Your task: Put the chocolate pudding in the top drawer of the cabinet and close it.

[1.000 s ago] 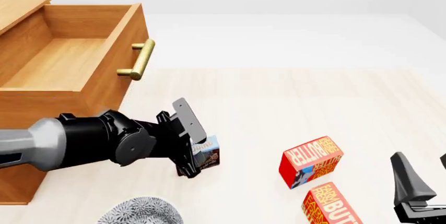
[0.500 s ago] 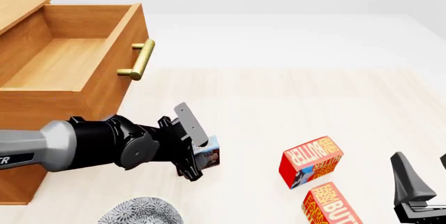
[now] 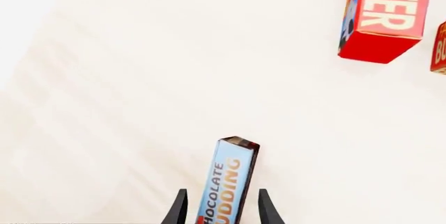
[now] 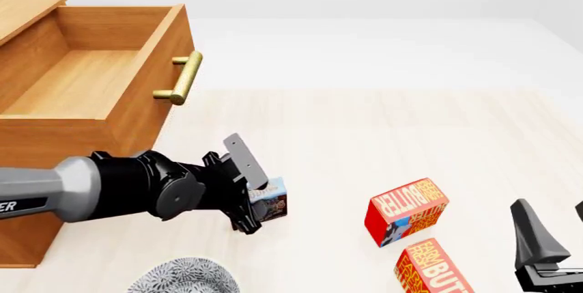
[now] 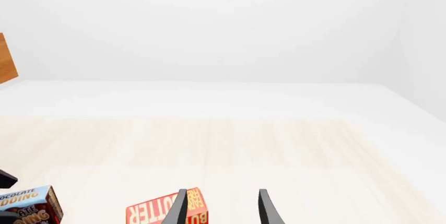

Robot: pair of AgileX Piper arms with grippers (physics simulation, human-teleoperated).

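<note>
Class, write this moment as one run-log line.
left hand: open at chocolate pudding | right hand: open, idle | top drawer: open | pudding: not yet inside

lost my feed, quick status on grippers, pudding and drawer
Left gripper open at the pudding box, low over the table. Right gripper open, idle. Top drawer open, nothing blocking the way; butter boxes off to the right.
</note>
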